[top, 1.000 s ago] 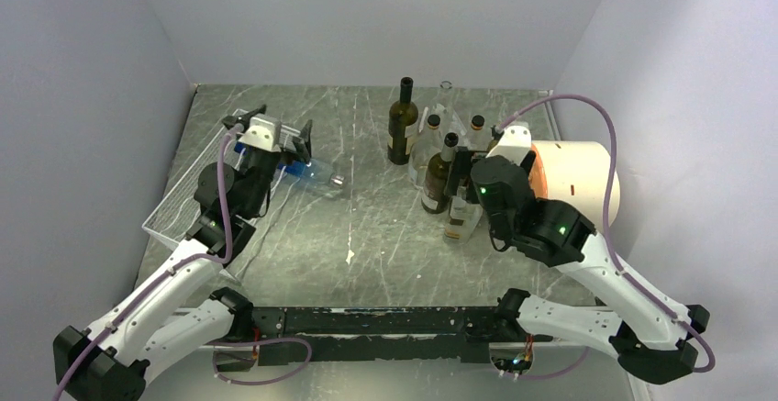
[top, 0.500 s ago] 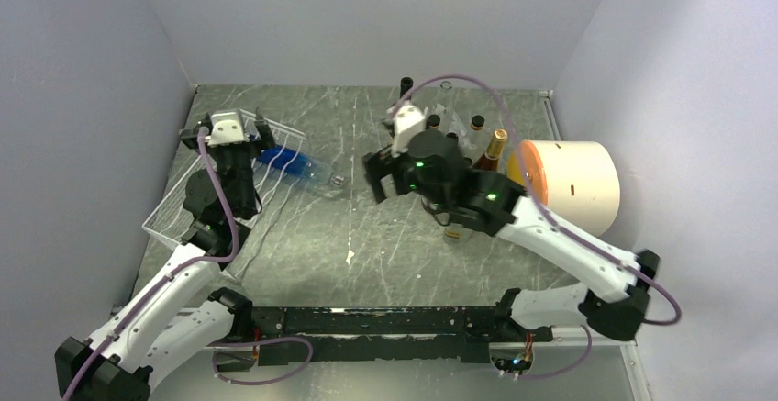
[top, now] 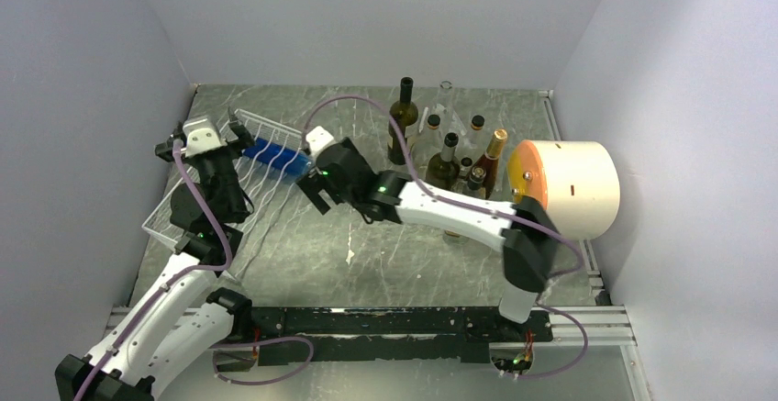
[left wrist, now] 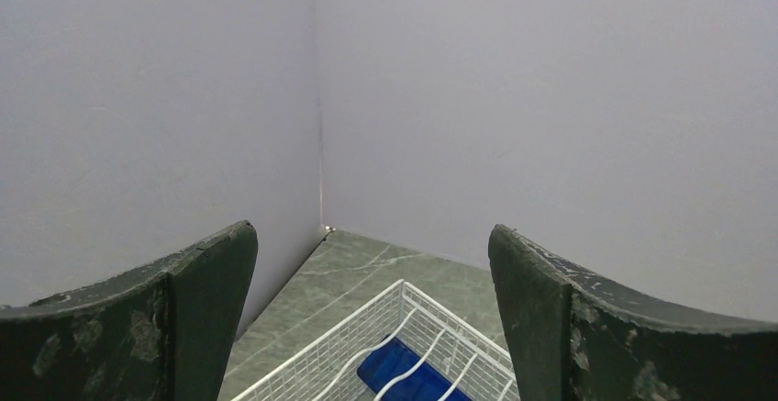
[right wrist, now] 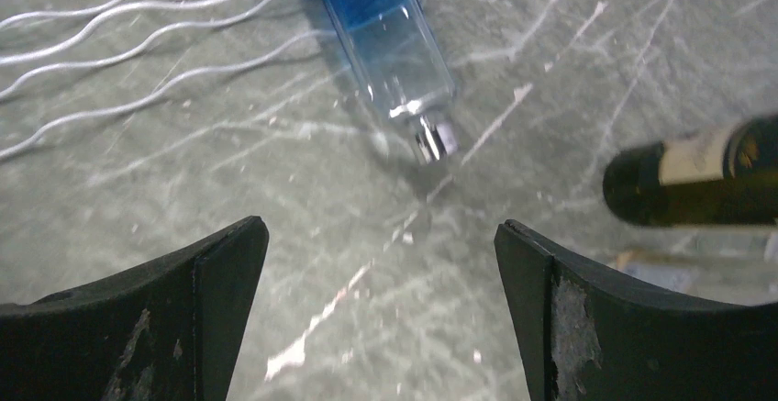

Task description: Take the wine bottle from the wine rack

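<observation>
Early going, by the look of it. No grasp yet on the bottle, lying on its side on the rack at the left of the table, blue body on the wires, capped neck poking past the rack's edge. Right gripper spread wide and empty, poised near that neck. Left gripper likewise spread and empty, raised over the rack's far end. Left to do: close on the bottle, lift clear, set down off the rack.

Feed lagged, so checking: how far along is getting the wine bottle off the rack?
Done: nothing yet; the blue-tinted clear bottle lies on the white wire rack, neck past its edge. In hand: right gripper hovers open near the neck; left gripper open, empty. Left: grasp, lift clear.
</observation>
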`<state>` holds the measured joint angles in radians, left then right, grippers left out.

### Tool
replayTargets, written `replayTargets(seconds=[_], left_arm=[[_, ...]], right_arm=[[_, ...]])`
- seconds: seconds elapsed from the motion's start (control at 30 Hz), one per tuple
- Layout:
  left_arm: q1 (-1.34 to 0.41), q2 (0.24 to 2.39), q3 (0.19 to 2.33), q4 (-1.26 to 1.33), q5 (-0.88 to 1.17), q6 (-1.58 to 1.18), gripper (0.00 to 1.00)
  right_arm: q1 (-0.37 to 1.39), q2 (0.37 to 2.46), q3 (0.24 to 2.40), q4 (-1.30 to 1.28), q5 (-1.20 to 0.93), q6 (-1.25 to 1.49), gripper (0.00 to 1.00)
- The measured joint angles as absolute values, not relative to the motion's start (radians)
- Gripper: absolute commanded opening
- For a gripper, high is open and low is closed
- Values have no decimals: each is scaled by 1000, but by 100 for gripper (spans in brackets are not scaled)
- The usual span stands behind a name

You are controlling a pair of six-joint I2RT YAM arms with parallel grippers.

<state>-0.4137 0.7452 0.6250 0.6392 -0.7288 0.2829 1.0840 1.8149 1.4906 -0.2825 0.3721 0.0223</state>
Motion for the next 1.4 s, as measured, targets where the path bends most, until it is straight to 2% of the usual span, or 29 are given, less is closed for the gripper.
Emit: replayTargets(seconds=[0.3,0.6,0.73,0.93,1.2,1.27,1.4], left_arm=[[-413,770,625,591,-680,238,99],[-413,773,627,551,-598,202,99],[-413,777,629,539,-578,193,99],[-413,787,643,524,-559,183,99],[-413,799,646,522,-545,183,99],[-413,801,646,522,-543,183,99],[-413,804,646,520,-527,183,99]], right_arm=[[1047,2150,1739,-259,414,-96,100],[957,2221,1749,-232,269,-241,100],[936,2226,1749,-210,177,-267,96],[935,2292,1795,-162,105,-278,83],[929,2353,1836,-156,78,-273,49],[933,2333,1798,-138,82,-266,39],[938,2237,1670,-133,92,-244,27]])
